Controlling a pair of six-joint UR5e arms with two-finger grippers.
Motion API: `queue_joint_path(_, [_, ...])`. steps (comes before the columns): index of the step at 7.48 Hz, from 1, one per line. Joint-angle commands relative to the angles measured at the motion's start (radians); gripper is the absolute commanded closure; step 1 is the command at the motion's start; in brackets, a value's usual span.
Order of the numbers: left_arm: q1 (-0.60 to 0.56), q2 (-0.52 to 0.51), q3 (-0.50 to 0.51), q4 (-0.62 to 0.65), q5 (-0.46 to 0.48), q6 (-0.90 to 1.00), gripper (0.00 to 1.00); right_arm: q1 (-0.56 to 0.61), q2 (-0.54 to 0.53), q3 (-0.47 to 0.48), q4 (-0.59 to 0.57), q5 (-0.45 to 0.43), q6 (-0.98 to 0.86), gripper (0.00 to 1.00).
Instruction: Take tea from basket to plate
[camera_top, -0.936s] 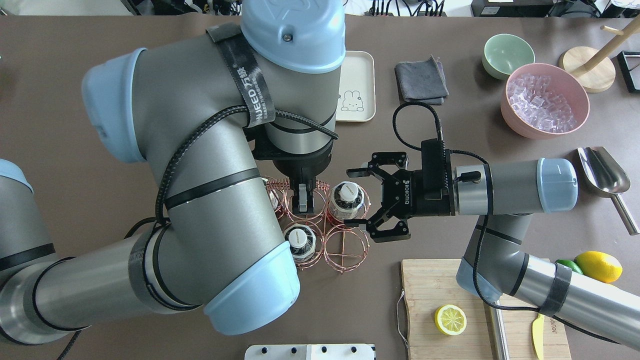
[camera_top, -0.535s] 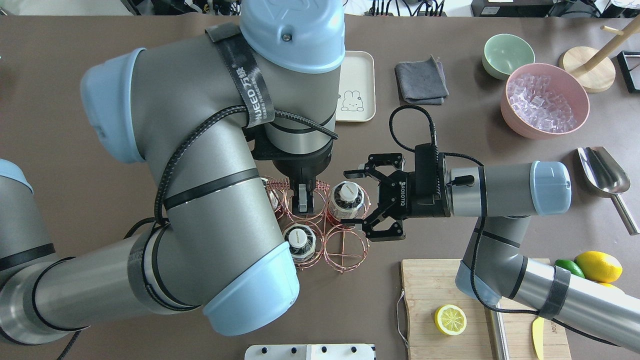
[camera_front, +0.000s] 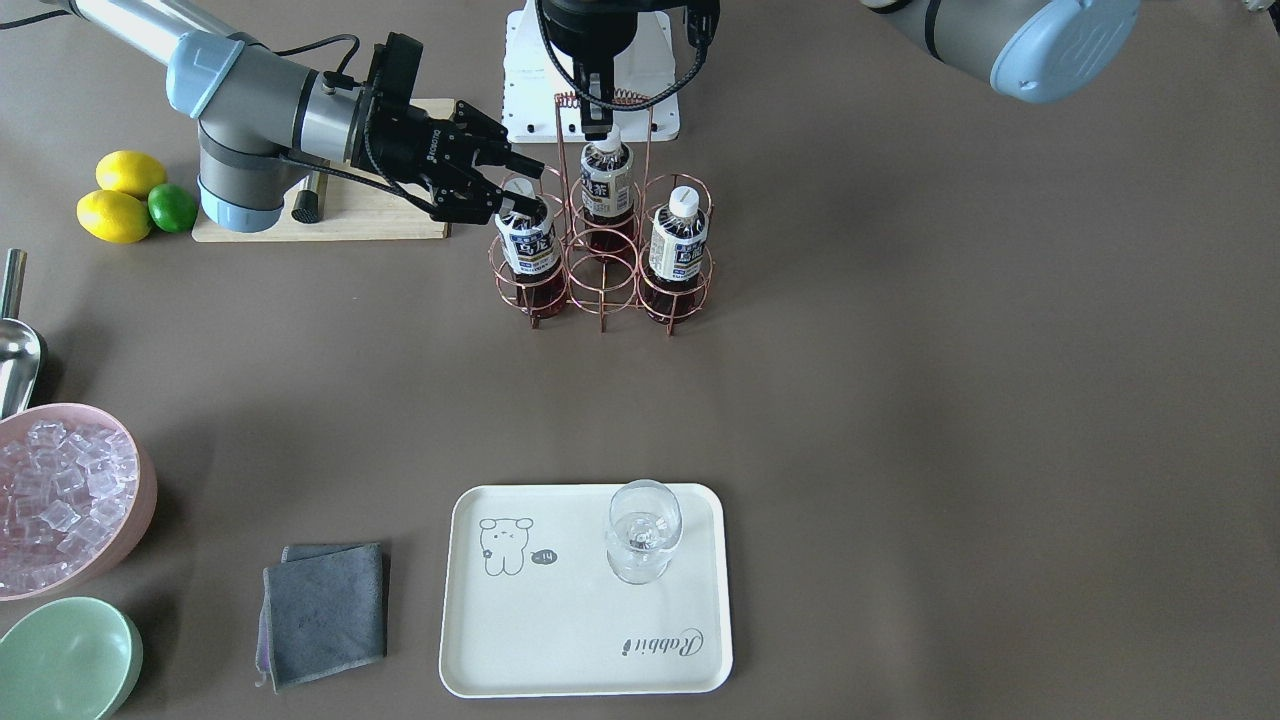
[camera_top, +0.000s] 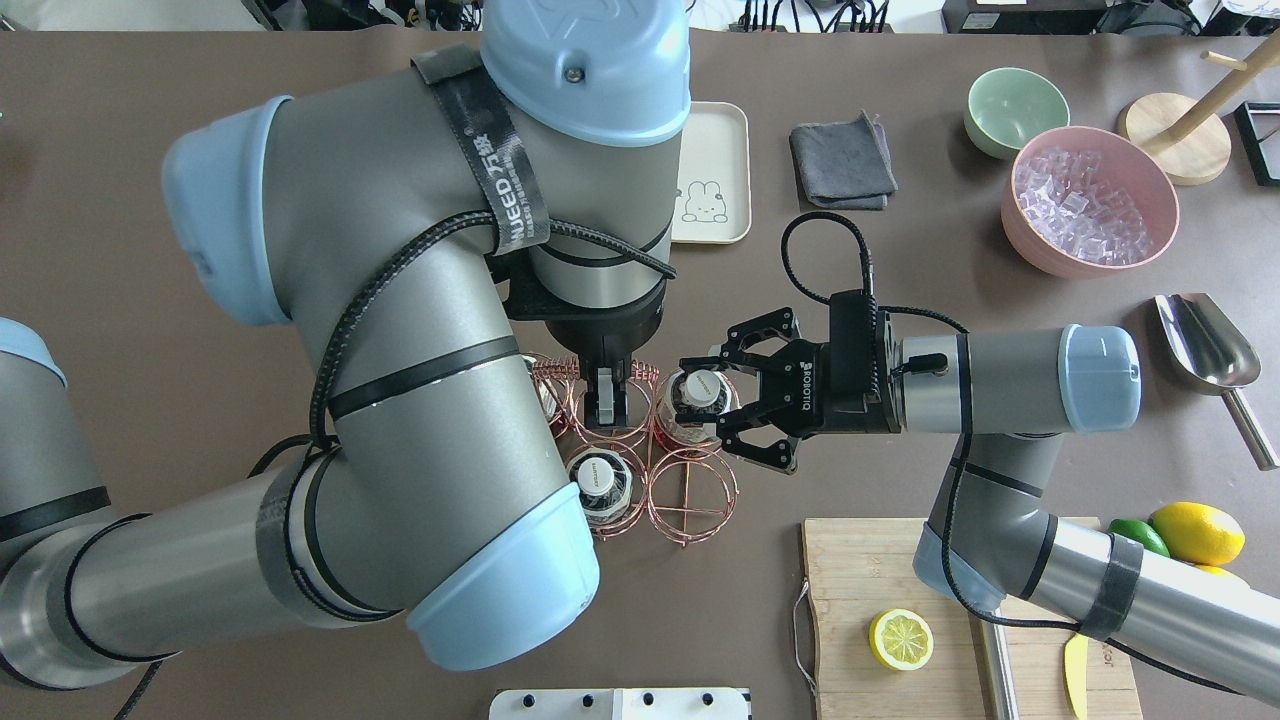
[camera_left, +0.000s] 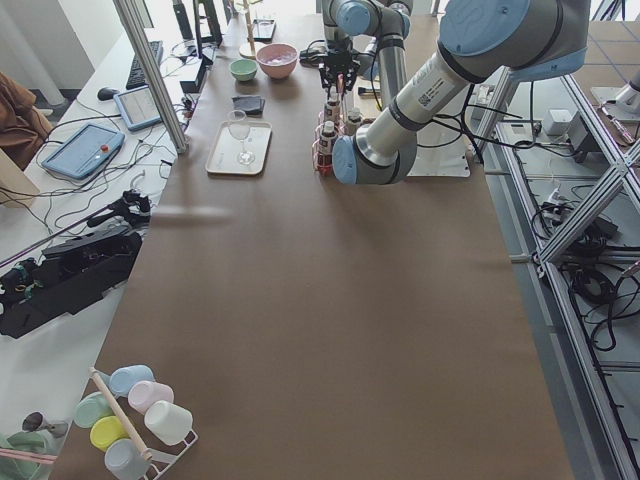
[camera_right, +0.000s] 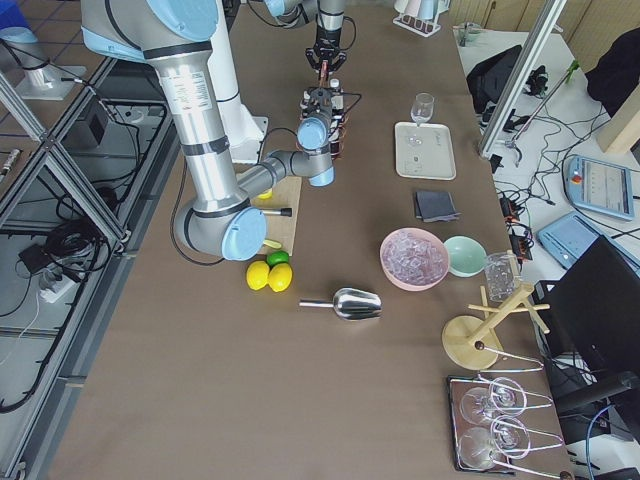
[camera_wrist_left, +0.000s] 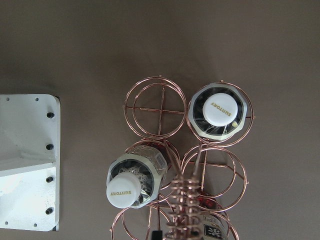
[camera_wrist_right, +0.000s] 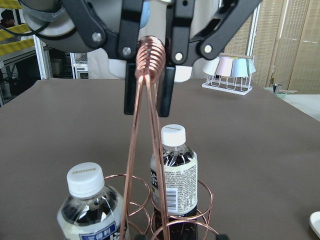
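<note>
**Tea bottle (camera_front: 527, 255) in the basket (camera_wrist_left: 162, 111), right gripper (camera_top: 700, 393) closed in around its cap**

The bottle stands upright in the basket's far row, in the cell at the robot's right end. Its base sits down inside the wire rings. The right gripper reaches in level from the right. Its two fingers (camera_top: 700, 358) sit close on either side of the white cap (camera_top: 704, 386), one on the far side and one on the near side. Whether they press on the bottle or stand just off it cannot be told.

The left gripper (camera_wrist_right: 148, 107) comes straight down over the middle of the basket. It is clamped on the coiled top of the tall handle (camera_wrist_right: 150, 55). Two more bottles stand in other cells, one (camera_front: 678, 245) at the left end of the far row and one (camera_front: 607, 185) in the middle of the near row.

The plate (camera_front: 580, 640) lies on the far side of the table (camera_front: 900, 400), well apart from the basket. A clear glass (camera_front: 643, 535) stands upright on the plate's near left part. A folded grey cloth (camera_front: 325, 610) lies just beside the plate on its right. Farther right are a green bowl (camera_top: 1015, 110) and a pink bowl (camera_top: 1060, 262) of ice. A cutting board (camera_top: 860, 580) with a lemon half (camera_top: 901, 640) lies near the robot on the right.
</note>
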Motion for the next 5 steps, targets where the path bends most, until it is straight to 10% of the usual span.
queue_joint_path(1, [0.000,0.000,0.003,-0.001,0.001,0.000,1.00,0.007,-0.004,0.001,0.000,0.001,-0.012,0.45])
queue_joint_path(5, [0.000,-0.006,0.015,-0.001,0.001,0.000,1.00,0.018,-0.004,0.006,-0.011,0.001,-0.030,0.75])
